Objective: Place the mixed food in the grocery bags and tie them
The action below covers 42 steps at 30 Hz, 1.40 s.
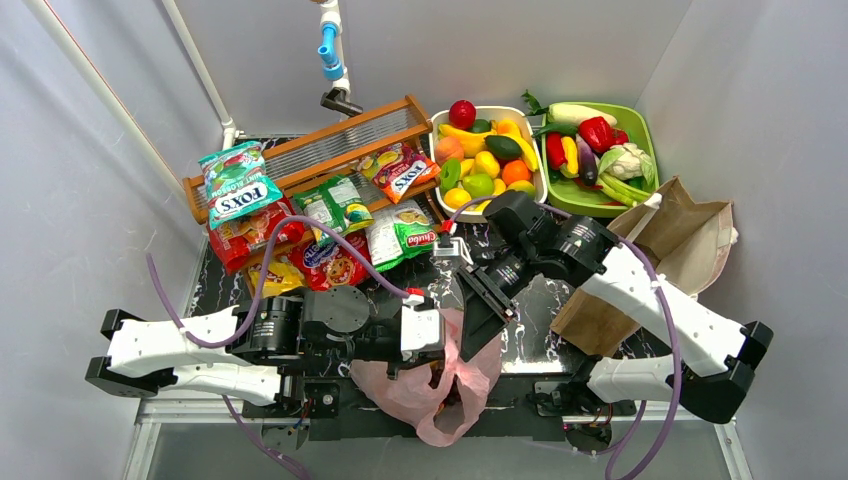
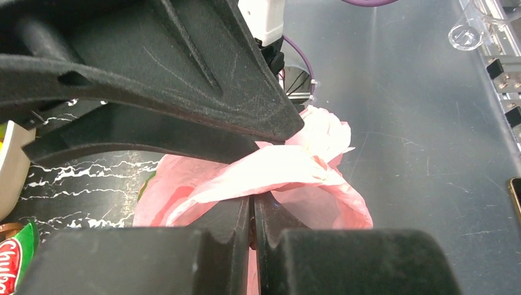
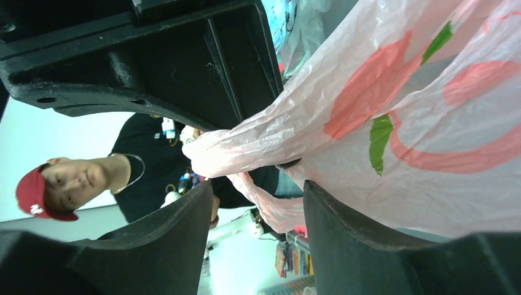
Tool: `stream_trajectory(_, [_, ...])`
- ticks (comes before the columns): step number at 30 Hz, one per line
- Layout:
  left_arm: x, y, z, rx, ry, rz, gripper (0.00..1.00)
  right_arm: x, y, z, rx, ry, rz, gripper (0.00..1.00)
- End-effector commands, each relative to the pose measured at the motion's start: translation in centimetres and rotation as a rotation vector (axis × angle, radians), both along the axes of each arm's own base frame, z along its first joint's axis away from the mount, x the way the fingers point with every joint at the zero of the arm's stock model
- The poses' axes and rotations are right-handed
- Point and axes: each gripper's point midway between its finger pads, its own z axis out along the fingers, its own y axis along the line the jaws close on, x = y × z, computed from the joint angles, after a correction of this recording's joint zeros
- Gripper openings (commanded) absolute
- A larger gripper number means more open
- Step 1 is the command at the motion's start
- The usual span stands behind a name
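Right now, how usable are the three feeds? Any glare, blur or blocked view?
Top external: even light, sharp, mild glare on the black table. Left wrist: left gripper and dark hardware above crowd the frame; the pink bag it pinches is crisp. Right wrist: background bright but clear, right gripper in shadow, bag backlit and translucent.

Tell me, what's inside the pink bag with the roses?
Only something dark red-brown shows: the thin pink rose-printed plastic bag is bunched up, hiding the rest. The left end effector pinches its gathered top.
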Motion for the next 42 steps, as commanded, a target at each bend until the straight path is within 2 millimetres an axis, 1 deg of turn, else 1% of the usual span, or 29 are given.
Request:
stream_trajectory(1, [-0.6,0.0,1.4,-0.058,0.061,-0.002,0.00,0.6,-0.6,0.8,0.014,-0.147,-0.072,0.62])
stream_trajectory(4, [-0.5,0.0,1.4,-0.058,0.064,0.005,0.00,1.2,-0.6,0.9,0.016,-0.191,-0.128,0.56])
stream_trajectory(6, [-0.7,0.0,1.5,-0.060,0.108,0.023,0.00,1.2,-0.9,0.9,0.023,-0.207,-0.150,0.49])
stream_trajectory(9, [-0.8,0.0,1.5,-0.062,0.130,0.029,0.00,1.0,-1.4,0.7,0.025,-0.207,-0.154,0.39])
stream_trajectory(14, [-0.4,-0.1,1.2,-0.067,0.151,0.063,0.00,0.2,-1.9,-0.8,0.004,-0.162,-0.141,0.23])
stream_trajectory(17, [0.1,-0.3,1.5,-0.084,0.155,0.099,0.00,-0.1,-2.1,-1.4,0.011,-0.132,-0.137,0.19])
stream_trajectory(21, [0.5,-0.5,1.8,-0.104,0.155,0.122,0.00,-0.3,-1.9,-2.0,0.014,-0.098,-0.145,0.17])
stream_trajectory(24, [0.7,-0.7,1.7,-0.106,0.151,0.132,0.00,-0.6,-1.7,-1.7,0.049,-0.061,-0.126,0.17])
stream_trajectory(29, [1.6,-0.7,1.2,-0.093,0.149,0.184,0.00,-1.0,-1.8,-0.7,0.121,-0.059,-0.119,0.17])
stream_trajectory(34, [2.1,-0.7,0.6,-0.079,0.162,0.227,0.00,-1.2,-1.5,-1.1,0.125,-0.045,-0.104,0.17])
stream_trajectory(37, [2.5,-0.5,0.4,-0.080,0.171,0.260,0.00,-1.5,-1.3,-1.0,0.135,-0.046,-0.085,0.17])
stream_trajectory(42, [2.7,-0.4,0.8,-0.118,0.181,0.270,0.00,-1.1,-0.7,-1.1,0.139,-0.063,-0.104,0.17])
